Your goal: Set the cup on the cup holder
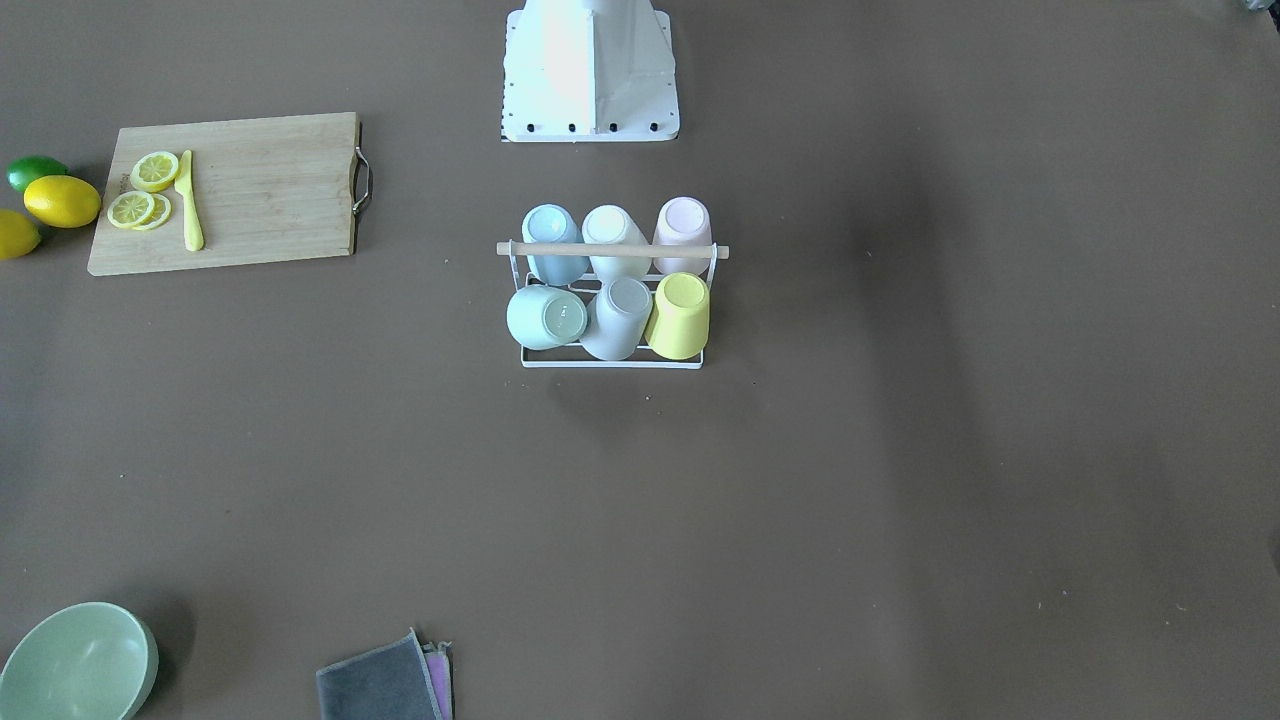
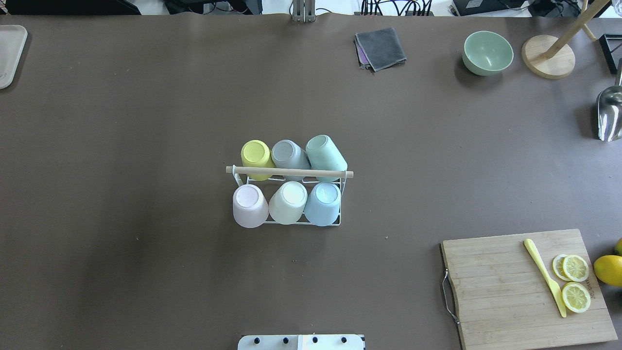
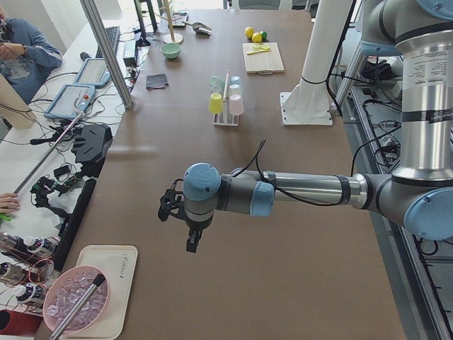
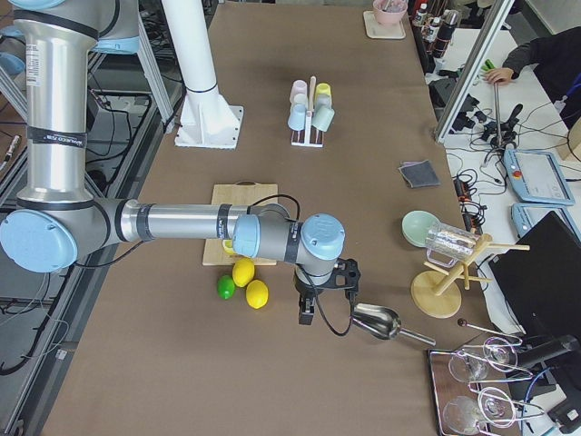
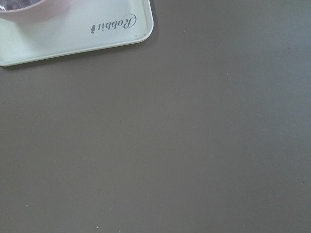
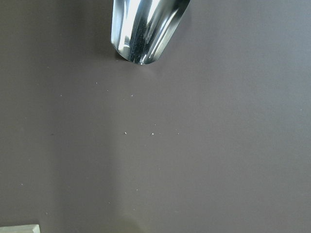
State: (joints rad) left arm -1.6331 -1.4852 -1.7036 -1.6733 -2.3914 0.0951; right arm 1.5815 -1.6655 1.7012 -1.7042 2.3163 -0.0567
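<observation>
The cup holder (image 2: pixel 289 172), a white wire rack with a wooden rod across its top, stands at mid-table and also shows in the front view (image 1: pixel 612 250). Several upside-down cups sit on its prongs, among them a yellow cup (image 2: pixel 256 154), a mint cup (image 2: pixel 324 151), a pink cup (image 2: pixel 249 205) and a light blue cup (image 2: pixel 323 202). My left gripper (image 3: pixel 170 207) hangs over bare table far from the rack, near a white tray (image 5: pixel 73 29). My right gripper (image 4: pixel 348 272) hangs near a metal scoop (image 6: pixel 146 26). I cannot tell whether either is open or shut.
A wooden cutting board (image 2: pixel 515 287) carries lemon slices and a yellow knife, with whole lemons (image 2: pixel 608 270) beside it. A green bowl (image 2: pixel 487 52), folded cloths (image 2: pixel 380 47), a wooden stand (image 2: pixel 548 62) and the scoop (image 2: pixel 610 114) are at the far right.
</observation>
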